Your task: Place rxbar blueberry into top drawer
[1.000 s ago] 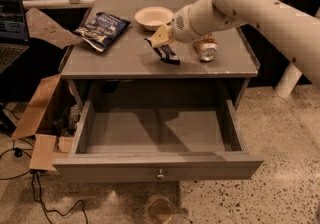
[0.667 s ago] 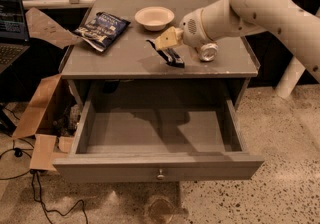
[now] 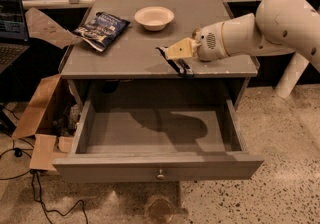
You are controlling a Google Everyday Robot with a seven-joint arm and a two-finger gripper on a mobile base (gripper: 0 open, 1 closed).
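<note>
On the desk (image 3: 125, 63), by the left edge in the rear half: chip bag (image 3: 100, 29). Right of it, near the middle of the rear edge: bowl (image 3: 154, 18). At the front edge, right of the middle: claw (image 3: 182, 68), reaching in over the right edge, with the rxbar blueberry (image 3: 169, 55) at its tip. Below the front edge: top drawer (image 3: 110, 165), pulled out. Left of the desk, on the floor: cardboard box (image 3: 37, 110)

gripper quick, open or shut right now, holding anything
gripper: shut on the rxbar blueberry, at the front edge of the cabinet top, just above the open top drawer.
</note>
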